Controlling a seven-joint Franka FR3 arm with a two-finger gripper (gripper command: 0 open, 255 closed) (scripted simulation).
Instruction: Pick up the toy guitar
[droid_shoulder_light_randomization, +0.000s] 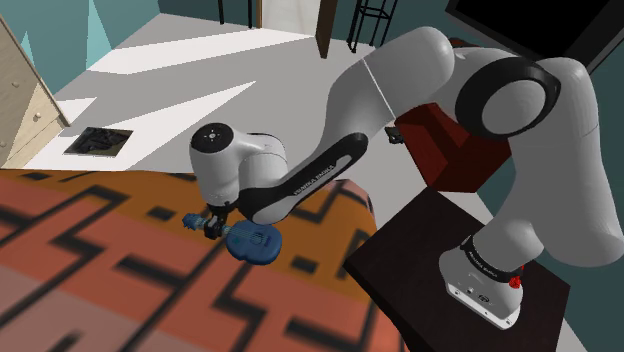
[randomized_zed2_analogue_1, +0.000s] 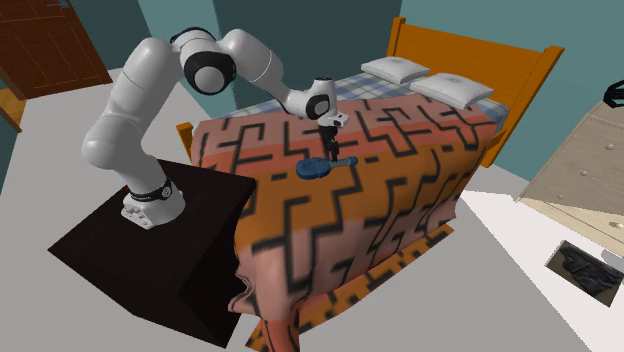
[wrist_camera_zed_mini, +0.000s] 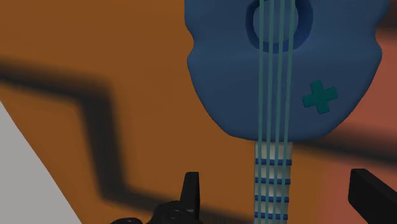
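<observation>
Trouble likely on the lift. Hanging low over the bed (randomized_zed2_analogue_1: 400, 200) with gripper (wrist_camera_zed_mini: 281, 197) spread wide and empty, straddling the thin neck (wrist_camera_zed_mini: 273, 184) of the blue toy guitar (wrist_camera_zed_mini: 280, 83), lying flat on the bed near its edge. Clamped there, could swing body-down and slip free; lowered too far, could dig into the bed.

Shoulder: beside stand (droid_shoulder_light_randomization: 400, 250), down over bed (droid_shoulder_light_randomization: 110, 290). Second exterior: farther, from bed foot. Wrist: close above bed.
</observation>
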